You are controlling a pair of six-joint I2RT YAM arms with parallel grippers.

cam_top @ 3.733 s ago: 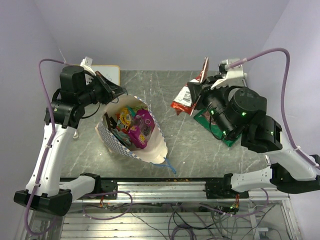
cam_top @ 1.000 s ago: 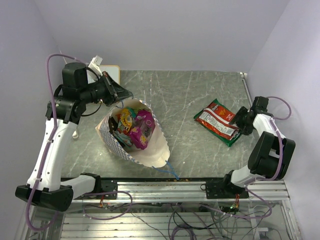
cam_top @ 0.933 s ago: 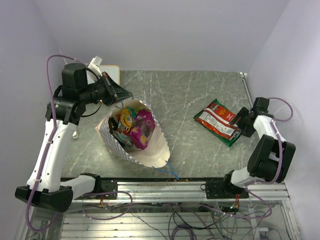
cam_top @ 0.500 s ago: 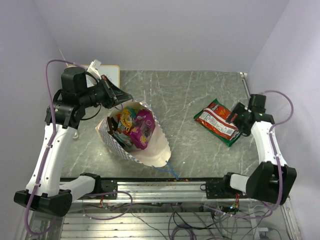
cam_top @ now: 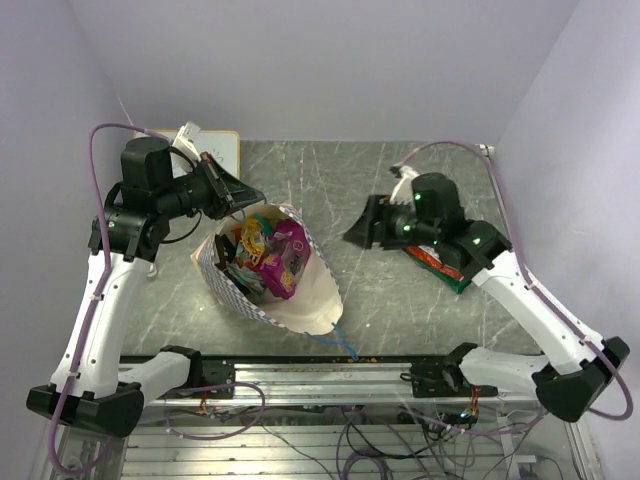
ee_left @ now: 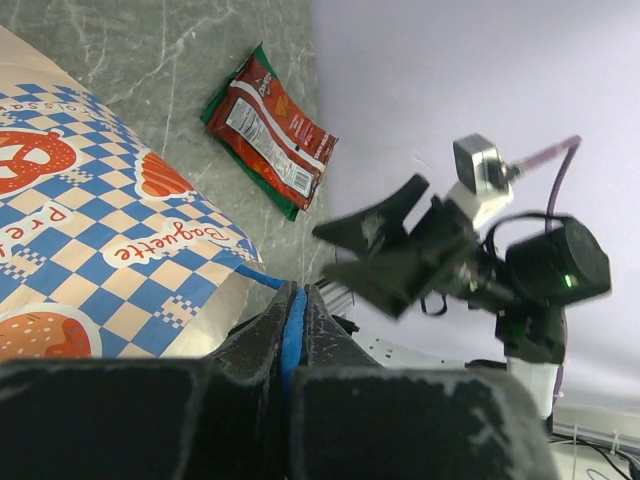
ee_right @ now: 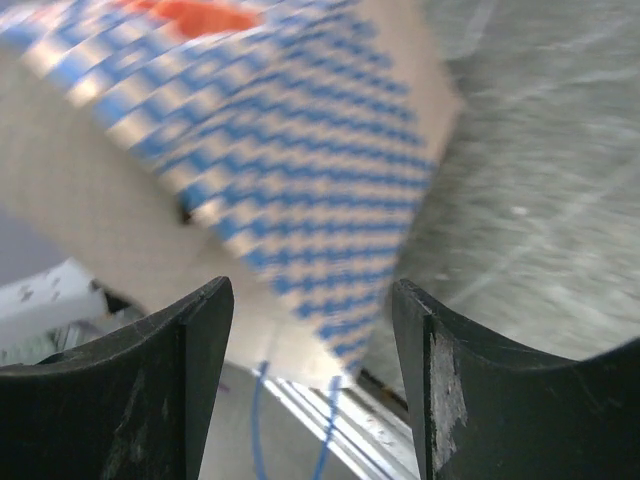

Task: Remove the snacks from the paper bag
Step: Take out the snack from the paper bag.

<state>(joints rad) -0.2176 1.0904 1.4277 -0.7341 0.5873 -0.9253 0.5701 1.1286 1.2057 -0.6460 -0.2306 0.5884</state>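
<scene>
The paper bag [cam_top: 300, 300] lies open on the table, with a purple packet [cam_top: 287, 250] and other snacks [cam_top: 250, 238] inside. My left gripper [cam_top: 252, 197] is shut on the bag's blue cord handle [ee_left: 291, 325] at the far rim, holding the mouth up. My right gripper [cam_top: 355, 236] hangs open and empty over the table, just right of the bag. In the right wrist view the blurred checkered bag [ee_right: 290, 170] fills the space ahead of the open gripper [ee_right: 312, 385]. A red packet [ee_left: 272, 125] on a green bag [cam_top: 455, 278] lies at the right, partly under my right arm.
A small whiteboard [cam_top: 224, 150] stands at the back left behind my left arm. The bag's other blue cord handle [cam_top: 340, 335] trails toward the metal rail [cam_top: 320, 372] at the table's near edge. Walls close in on both sides.
My right arm has swung from the table's right edge leftward over the red packet to just beside the bag, jaws open. The left gripper still holds the handle.
</scene>
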